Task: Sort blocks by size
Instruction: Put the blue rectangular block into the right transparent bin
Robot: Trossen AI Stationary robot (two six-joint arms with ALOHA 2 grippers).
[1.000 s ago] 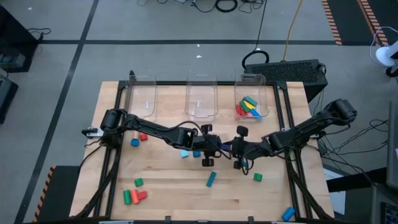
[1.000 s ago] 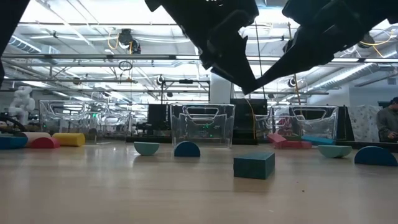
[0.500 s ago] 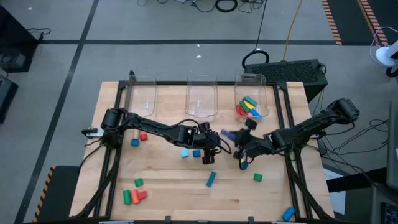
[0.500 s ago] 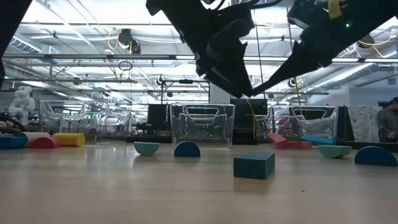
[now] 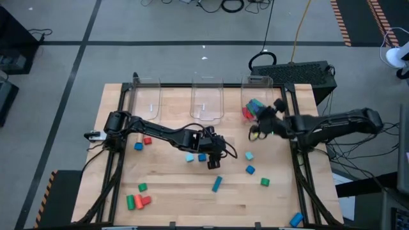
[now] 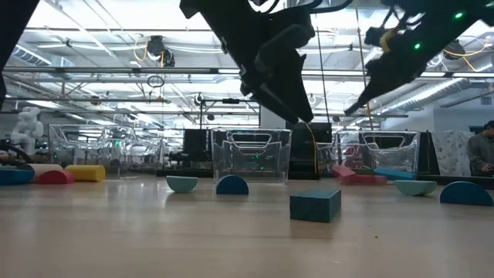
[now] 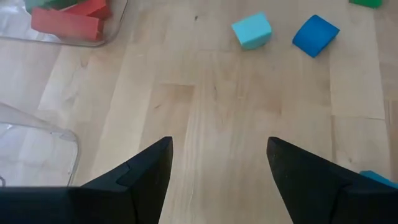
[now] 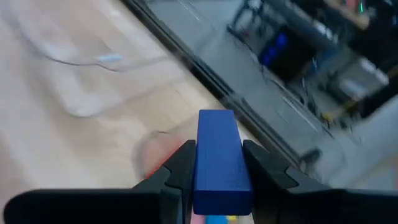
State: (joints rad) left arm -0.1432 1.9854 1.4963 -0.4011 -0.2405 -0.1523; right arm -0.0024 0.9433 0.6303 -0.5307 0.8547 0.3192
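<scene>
Over the right-hand bin, high view:
- Right end effector [image 5: 261,115]: hangs above the near rim of the right bin [image 5: 276,115], which already holds red, green, yellow and blue blocks.
- Left end effector [image 5: 216,153]: low over mid-desk [image 5: 179,191], next to a light blue cube [image 5: 190,158] and a blue cube [image 5: 202,157].
- Loose blocks: a teal bar [image 5: 217,184], a blue piece [image 5: 250,170] and a green cube [image 5: 264,182] lie apart on the desk; more sit at the left edge.
- Risk: judged, a release this close to the rim could send the bar onto the wall and back to the desk.

Low view:
- Teal bar [image 6: 315,205]: flat on the desk, with both arms above it.
- Risk: the two arms hang apart overhead; a swing by either could clip the other.

Left wrist view:
- Left fingers [image 7: 143,174]: spread wide, nothing between them, bare desk beneath.
- Risk: the light blue cube [image 7: 252,30] lies well ahead, so a straight descent would likely close on nothing.

Right wrist view:
- Blue bar [image 8: 219,155]: clamped lengthwise between narrowed fingers [image 8: 174,167], sticking out forward.
- Risk: the grip is on one end, so the bar may tilt or slip.
</scene>
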